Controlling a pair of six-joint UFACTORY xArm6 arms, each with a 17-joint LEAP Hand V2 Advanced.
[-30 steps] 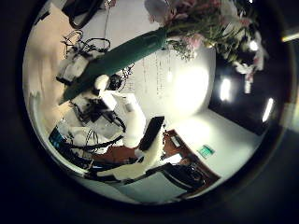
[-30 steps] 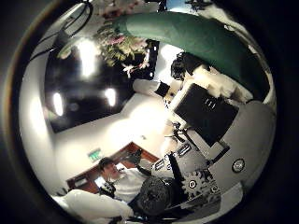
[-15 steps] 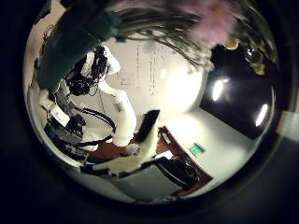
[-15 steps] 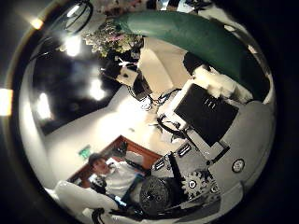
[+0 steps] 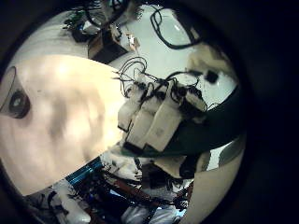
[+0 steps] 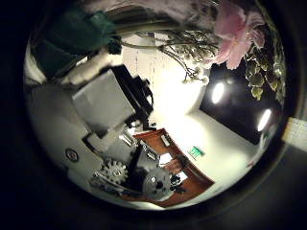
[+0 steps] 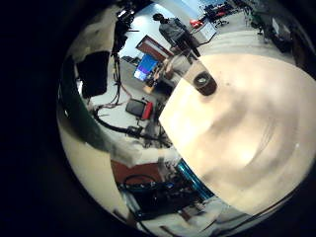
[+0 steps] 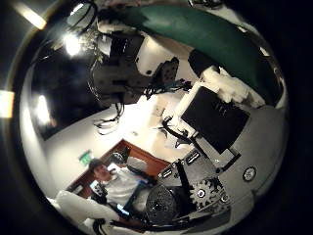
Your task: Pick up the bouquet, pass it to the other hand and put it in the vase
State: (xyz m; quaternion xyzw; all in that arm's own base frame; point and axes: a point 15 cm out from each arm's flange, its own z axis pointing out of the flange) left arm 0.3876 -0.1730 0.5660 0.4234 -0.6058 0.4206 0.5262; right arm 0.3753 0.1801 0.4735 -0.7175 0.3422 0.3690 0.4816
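The bouquet's flowers (image 6: 230,29) and its wrapped stem (image 6: 82,34) lie close over the left palm in the left thumb side view. My left hand's thumb (image 6: 106,120) is curled in beside the stem. In the right thumb side view the wrapped stem (image 8: 205,34) runs across my right hand (image 8: 210,117), which is curled on it, and my left hand (image 8: 127,64) sits at the stem's flower end. The left little finger side view shows my right hand (image 5: 154,117) on the stem (image 5: 210,140). The vase (image 7: 202,81) stands on the table (image 7: 237,128), away from both hands.
The vase also shows in the left little finger side view (image 5: 14,98) on the table top (image 5: 65,112). Desks with equipment (image 7: 148,64) stand beyond the table's far edge. Ceiling lights (image 6: 219,93) are overhead.
The two hands have come together. The left hand, small and distant in the right thumb side view before, is now at the stem. The left thumb has curled into its own view.
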